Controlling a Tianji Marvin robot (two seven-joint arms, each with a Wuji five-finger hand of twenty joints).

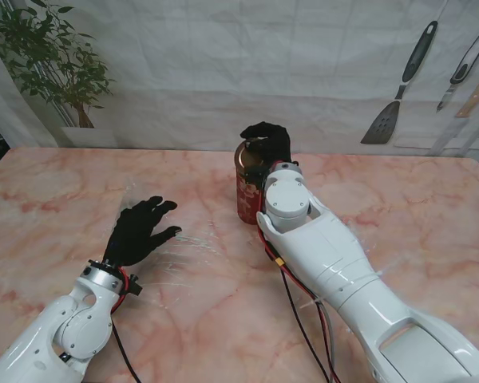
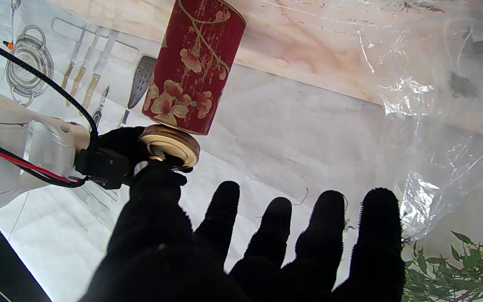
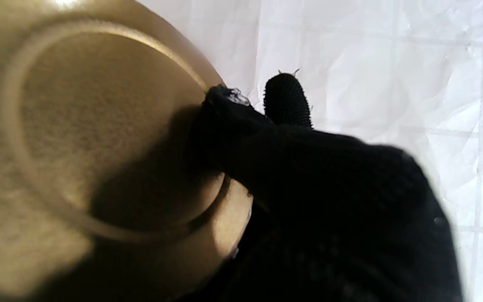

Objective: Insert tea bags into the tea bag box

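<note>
Right hand (image 1: 267,142) closes its fingers on the gold lid (image 2: 170,144) of the red tea tin (image 2: 193,67) standing mid-table, while left hand (image 1: 140,230) rests spread on clear plastic bag (image 2: 442,105).

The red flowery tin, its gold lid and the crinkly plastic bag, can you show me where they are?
red tin (image 2: 193,67), left wrist view, on its flowered side.
gold lid (image 3: 90,138), right wrist view, on its flat top.
plastic bag (image 2: 447,109), left wrist view, on its crumpled film.
</note>
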